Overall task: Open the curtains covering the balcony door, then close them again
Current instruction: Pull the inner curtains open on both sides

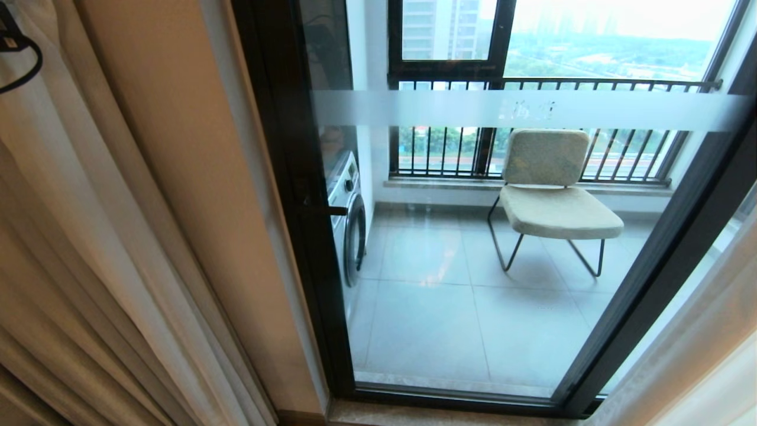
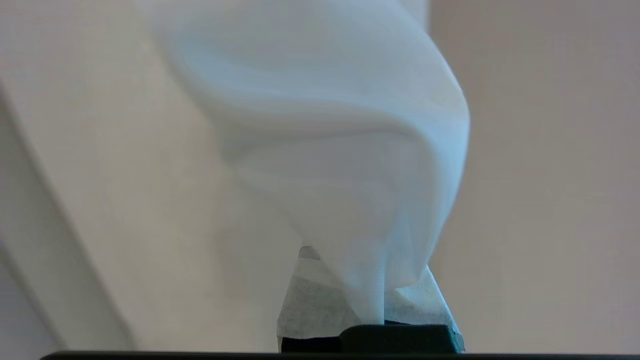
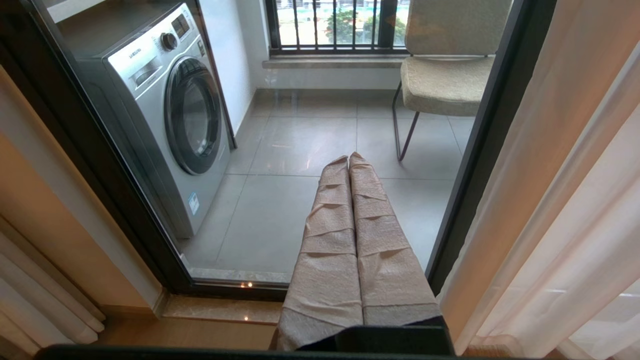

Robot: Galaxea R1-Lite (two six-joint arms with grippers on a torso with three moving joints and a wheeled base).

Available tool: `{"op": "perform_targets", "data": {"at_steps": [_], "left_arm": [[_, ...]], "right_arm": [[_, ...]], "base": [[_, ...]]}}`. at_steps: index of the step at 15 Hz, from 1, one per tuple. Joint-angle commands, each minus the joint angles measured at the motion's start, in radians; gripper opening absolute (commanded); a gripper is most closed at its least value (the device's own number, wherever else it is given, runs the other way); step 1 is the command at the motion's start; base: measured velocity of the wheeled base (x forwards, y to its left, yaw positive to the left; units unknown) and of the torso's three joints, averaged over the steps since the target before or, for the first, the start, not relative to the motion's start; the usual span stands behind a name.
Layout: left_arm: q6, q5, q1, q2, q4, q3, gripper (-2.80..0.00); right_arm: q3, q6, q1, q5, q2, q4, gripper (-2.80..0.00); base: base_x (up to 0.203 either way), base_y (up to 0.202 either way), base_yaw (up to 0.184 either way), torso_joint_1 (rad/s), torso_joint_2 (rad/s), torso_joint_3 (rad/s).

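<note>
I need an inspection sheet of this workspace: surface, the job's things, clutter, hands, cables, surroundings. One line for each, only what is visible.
Surface: grey tile floor on the balcony; wood floor strip indoors by the sill.
Job's things: curtains bunched at the left of the balcony door, more curtain at the right edge; the glass is uncovered.
Clutter: nothing seen.
Hands: left hand shut on the thin white layer of the curtain; right hand shut, holding nothing, pointing at the glass.
Cables: one black loop at the upper left of the head view.
Surroundings: washing machine and chair on the balcony, railing behind.
</note>
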Motion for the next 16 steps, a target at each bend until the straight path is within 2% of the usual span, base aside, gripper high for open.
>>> {"op": "perform_targets", "data": {"at_steps": [1, 6, 7, 16], "left_arm": [[0.000, -0.001, -0.009, -0.008, -0.003, -0.001, -2.80], [0.000, -0.001, -0.010, -0.037, -0.001, 0.037, -2.80], [0.000, -0.001, -0.012, -0.050, -0.002, 0.057, 0.00], [0.000, 0.002, -0.023, -0.234, -0.003, 0.265, 0.00]], "right_arm": [[0.000, 0.000, 0.000, 0.000, 0.000, 0.000, -2.80], [0.000, 0.000, 0.000, 0.000, 0.000, -0.001, -2.80], [0.000, 0.000, 0.000, 0.000, 0.000, 0.000, -2.80], [0.000, 0.000, 0.000, 0.000, 0.000, -0.001, -2.80]], "base": [[0.000, 0.000, 0.000, 0.000, 0.00, 0.000], [0.000, 0.000, 0.000, 0.000, 0.00, 0.000], [0.000, 0.000, 0.000, 0.000, 0.00, 0.000], [0.000, 0.000, 0.000, 0.000, 0.00, 0.000]]}}
